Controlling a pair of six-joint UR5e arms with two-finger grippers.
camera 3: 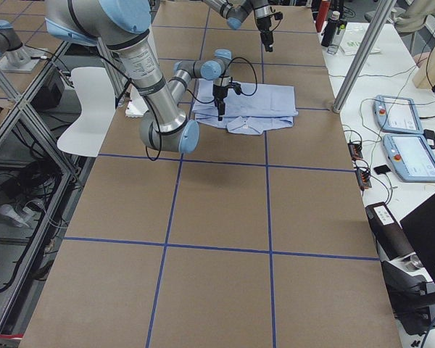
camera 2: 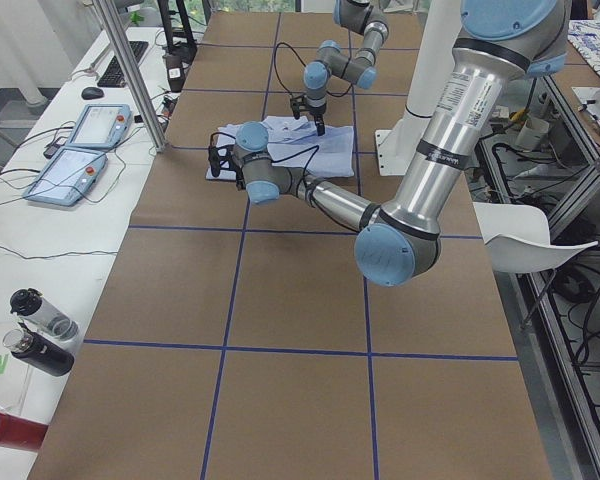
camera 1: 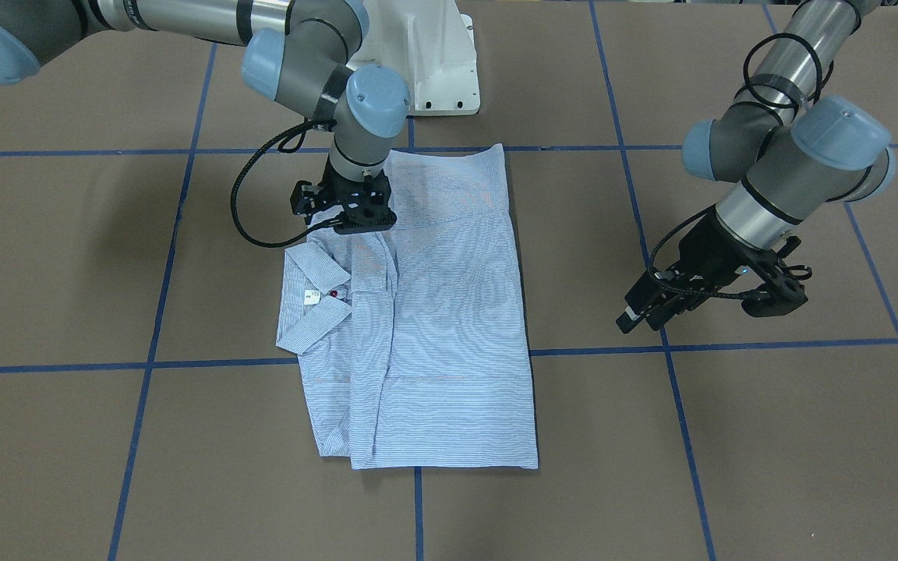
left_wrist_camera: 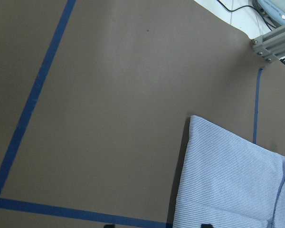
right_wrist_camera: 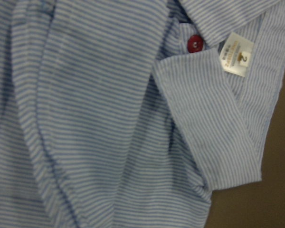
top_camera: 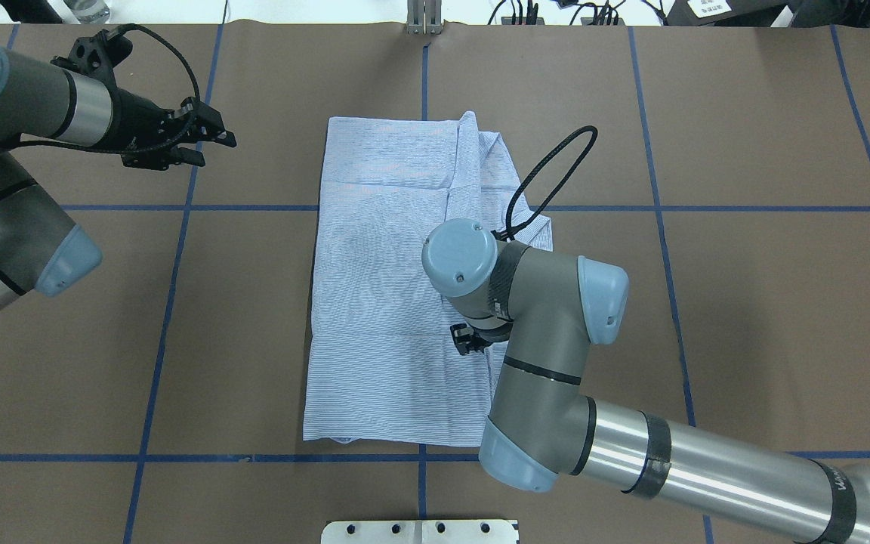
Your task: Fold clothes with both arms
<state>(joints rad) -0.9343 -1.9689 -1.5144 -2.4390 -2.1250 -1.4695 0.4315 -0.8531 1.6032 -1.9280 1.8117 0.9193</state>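
Our shirt (camera 1: 449, 335) looks mostly folded, with maybe one fold left. Our left gripper (top_camera: 208, 149) hangs open and empty. The right gripper (camera 1: 351, 218) is open and empty too.

Even, diffuse overhead light, moderately bright. Soft-edged shadows on counter (camera 1: 67, 257) around right hand (camera 1: 351, 218). Moiré ripples across striped shirt (camera 1: 449, 312) beside it. Right wrist close-up slightly soft; view from left hand (top_camera: 205, 147) sharp. Pale sheen along right arm (top_camera: 707, 472).

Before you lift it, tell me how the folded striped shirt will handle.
Likely floppy and light: the shirt lies in thin flat layers, so one pinch may let it sag and unfold. Pushed, its loose collar could bunch.
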